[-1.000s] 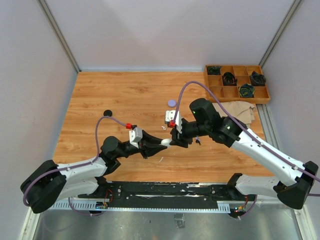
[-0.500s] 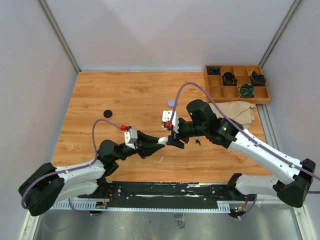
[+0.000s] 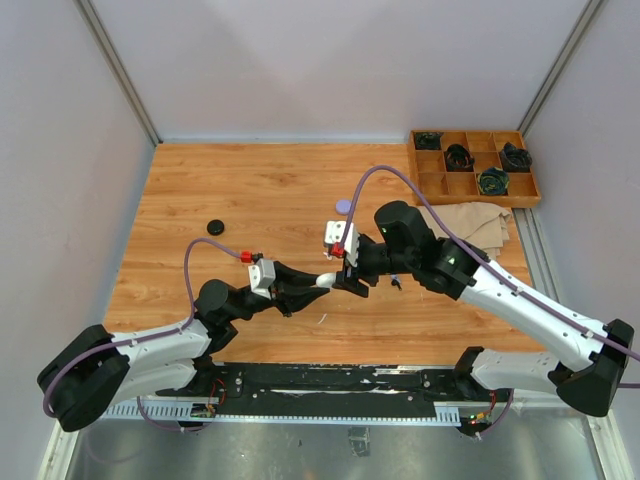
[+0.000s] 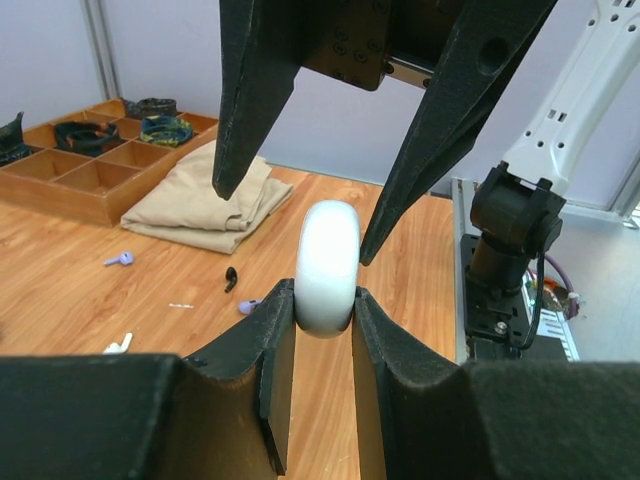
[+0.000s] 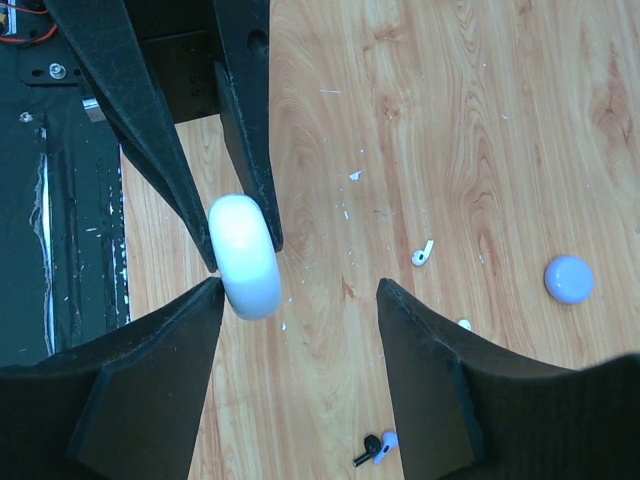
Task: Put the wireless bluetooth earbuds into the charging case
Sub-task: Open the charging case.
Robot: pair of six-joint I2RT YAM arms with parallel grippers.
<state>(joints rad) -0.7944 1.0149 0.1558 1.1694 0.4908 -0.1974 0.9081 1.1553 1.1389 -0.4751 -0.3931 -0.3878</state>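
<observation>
Since a second ago my right gripper (image 5: 300,290) has spread wide, with its jaws now either side of the glossy white round plastic charging case (image 4: 327,265). My left gripper (image 4: 325,305) is clamped on that case edge-up, mid-table. The tiny white stemmed earbud (image 5: 423,253), black earbud (image 4: 230,279) and lilac earbud (image 4: 121,259) lie loose on the wooden table (image 3: 250,190) below.

A smooth, glossy white plastic case (image 4: 327,268) is gleaming between the matt black fingers (image 4: 278,345) of the left gripper (image 4: 322,292), while beyond the case a creased beige cloth (image 4: 200,205) is lying on the faintly shiny wood-grain table (image 4: 60,290).
</observation>
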